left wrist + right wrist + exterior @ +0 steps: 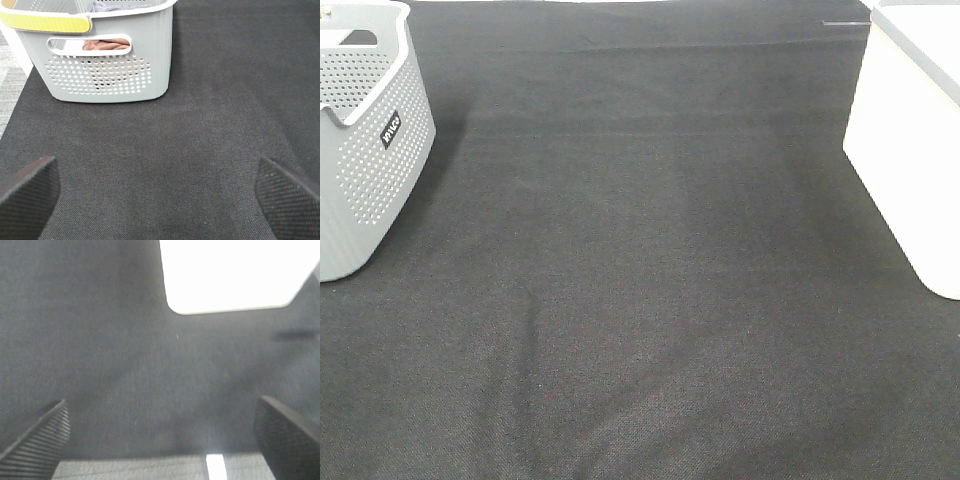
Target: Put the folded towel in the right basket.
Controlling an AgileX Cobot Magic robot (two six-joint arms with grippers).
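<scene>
While both hands [157, 195] [160, 435] gape wide and empty, the grey basket [107, 65] holds brownish cloth [105, 45].

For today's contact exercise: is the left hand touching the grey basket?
Apart. The left wrist view shows bare black cloth between the open left hand and the grey basket.

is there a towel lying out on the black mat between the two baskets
No, the black mat is bare between the grey basket and the white basket.
</scene>
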